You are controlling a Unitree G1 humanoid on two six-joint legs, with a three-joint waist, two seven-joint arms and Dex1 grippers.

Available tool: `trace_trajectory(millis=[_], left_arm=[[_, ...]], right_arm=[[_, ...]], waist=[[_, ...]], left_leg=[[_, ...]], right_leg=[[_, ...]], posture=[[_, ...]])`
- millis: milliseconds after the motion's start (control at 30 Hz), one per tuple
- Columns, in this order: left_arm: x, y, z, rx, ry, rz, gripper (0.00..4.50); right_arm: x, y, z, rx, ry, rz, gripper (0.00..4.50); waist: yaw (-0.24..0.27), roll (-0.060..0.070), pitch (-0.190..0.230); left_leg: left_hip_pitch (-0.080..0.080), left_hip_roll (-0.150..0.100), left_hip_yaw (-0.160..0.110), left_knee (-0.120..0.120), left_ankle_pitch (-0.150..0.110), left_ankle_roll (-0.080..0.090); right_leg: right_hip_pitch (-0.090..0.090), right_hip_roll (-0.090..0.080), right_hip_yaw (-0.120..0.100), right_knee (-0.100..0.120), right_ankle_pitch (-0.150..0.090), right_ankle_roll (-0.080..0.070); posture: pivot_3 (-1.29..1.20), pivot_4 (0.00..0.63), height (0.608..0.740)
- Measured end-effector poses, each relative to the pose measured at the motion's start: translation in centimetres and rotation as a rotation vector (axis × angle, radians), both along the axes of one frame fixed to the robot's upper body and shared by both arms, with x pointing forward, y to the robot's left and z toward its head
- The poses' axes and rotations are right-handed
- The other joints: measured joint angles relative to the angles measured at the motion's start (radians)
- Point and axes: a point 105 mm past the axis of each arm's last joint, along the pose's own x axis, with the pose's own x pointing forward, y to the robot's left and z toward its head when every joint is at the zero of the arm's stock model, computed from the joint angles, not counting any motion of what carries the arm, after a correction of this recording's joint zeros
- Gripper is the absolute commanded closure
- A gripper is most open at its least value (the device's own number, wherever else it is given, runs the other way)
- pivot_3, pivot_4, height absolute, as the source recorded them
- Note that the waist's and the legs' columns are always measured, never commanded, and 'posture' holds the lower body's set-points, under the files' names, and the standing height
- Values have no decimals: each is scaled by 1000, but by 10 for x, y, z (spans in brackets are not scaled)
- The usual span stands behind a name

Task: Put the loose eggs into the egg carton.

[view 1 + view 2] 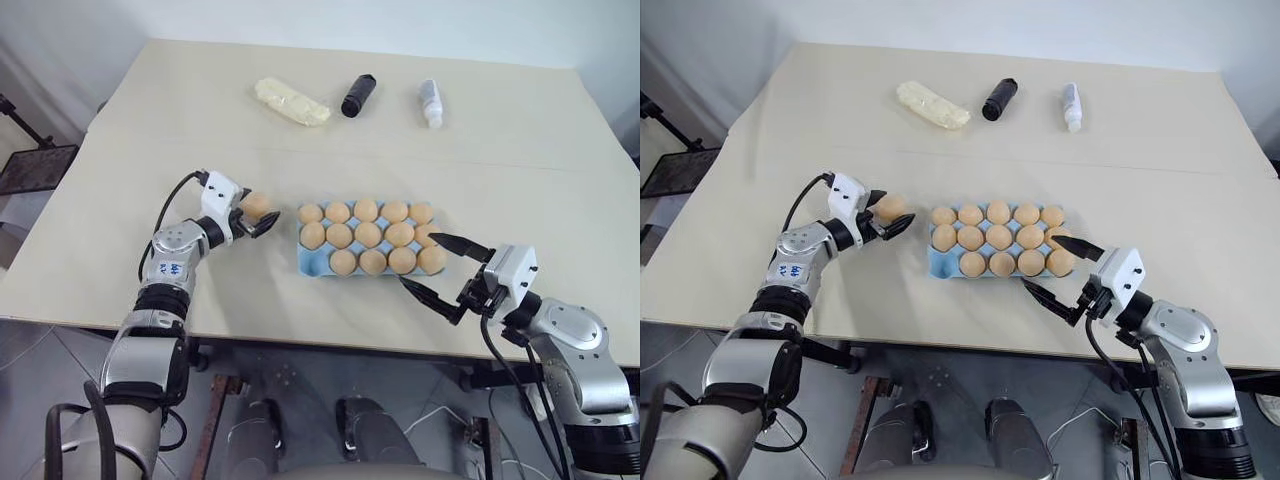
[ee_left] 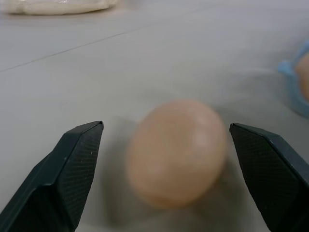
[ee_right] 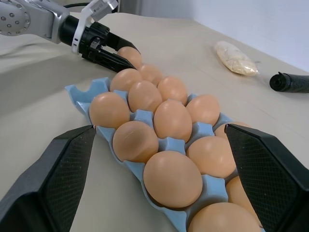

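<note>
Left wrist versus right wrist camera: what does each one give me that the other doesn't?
Left wrist view: the loose egg sitting between the open left gripper's fingers, neither touching it.

Right wrist view: the egg carton's cups close up, one corner cup empty nearest the left gripper, the open right gripper framing it, and a black cylinder.

Both: the loose egg, the carton's blue edge, the pale-yellow lump and the table.

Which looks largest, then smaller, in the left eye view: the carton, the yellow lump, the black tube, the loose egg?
1. Carton, clearly largest.
2. Yellow lump.
3. Black tube.
4. Loose egg, smallest, though nearer the camera than the lump and tube.
</note>
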Motion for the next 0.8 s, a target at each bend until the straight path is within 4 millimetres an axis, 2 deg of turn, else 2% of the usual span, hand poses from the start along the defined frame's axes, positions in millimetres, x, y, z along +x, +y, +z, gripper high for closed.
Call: trace_trajectory(millis=[200,367,500,667,800], left_arm=[[-3,-5,0,-37,-14,-52,2237],[-15,3,3,-53,-38,-125,2237],[-36,8,11,-49,-91,-245,2237],[-70,-13,33,-23,-178,-440,2237],[-89,-34,28,2,-155,-538,2237]], right_arm=[[1,0,0,4,-2,-8,0],[1,-1,0,6,-2,-14,0],[1,-1,0,6,1,-15,0],[0,-1,-2,6,9,-16,0],[0,-1,-3,8,14,-21,0]], waist=[[0,0,0],[-4,0,0],[-1,0,0],[3,0,0],[2,0,0]], left_leg=[[0,0,0,0,0,0],[0,1,1,0,0,0],[0,3,1,0,0,-1],[0,3,0,1,0,1],[0,2,-2,2,1,1]], right_leg=[[0,0,-4,1,0,0],[0,1,-5,1,0,0],[0,0,-6,1,0,0],[2,-1,-6,1,0,0],[2,-1,-5,2,0,1]], posture=[[0,150,740],[0,150,740],[0,150,740],[0,150,740],[0,150,740]])
